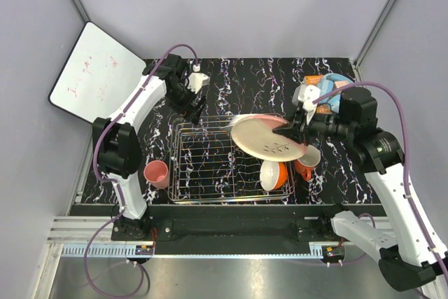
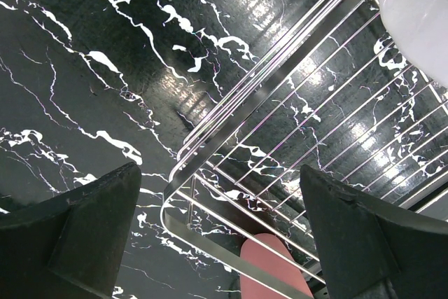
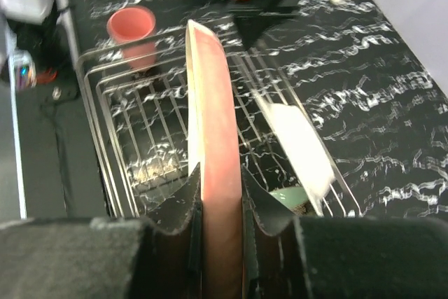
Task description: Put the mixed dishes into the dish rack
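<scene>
Clamped by its rim in the right jaws: the pink plate (image 1: pixel 269 139), on edge and tilted, above the right part of the dish rack (image 1: pixel 203 167). Spread wide and empty over the rack's far left corner: the left jaws. At the rack's right end, an orange bowl (image 1: pixel 274 174); beside it on the counter (image 1: pixel 238 82), an orange mug (image 1: pixel 305 166). Just left of the rack, a small pink cup (image 1: pixel 156 173).
</scene>
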Robot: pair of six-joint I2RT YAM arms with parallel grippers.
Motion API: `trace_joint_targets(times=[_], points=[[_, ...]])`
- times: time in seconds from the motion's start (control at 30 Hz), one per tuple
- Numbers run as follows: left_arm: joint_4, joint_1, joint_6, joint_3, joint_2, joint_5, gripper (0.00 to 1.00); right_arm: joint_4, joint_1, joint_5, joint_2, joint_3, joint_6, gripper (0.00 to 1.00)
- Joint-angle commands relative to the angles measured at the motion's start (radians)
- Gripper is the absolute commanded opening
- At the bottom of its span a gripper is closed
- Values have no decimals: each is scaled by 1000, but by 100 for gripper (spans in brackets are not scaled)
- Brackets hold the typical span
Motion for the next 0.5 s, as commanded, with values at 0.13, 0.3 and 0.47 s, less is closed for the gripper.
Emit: trace_joint_targets(times=[0.13,0.3,0.47], points=[[18,0,-18,19,-16,-14,99,-26,294,242,-12,39,-317,0],[18,-1,-26,20,-13,-12,99,-54,396,339,55,62,-394,0],[19,-1,-27,22,-11,-12,99,-82,553,568,137,79,-509,0]])
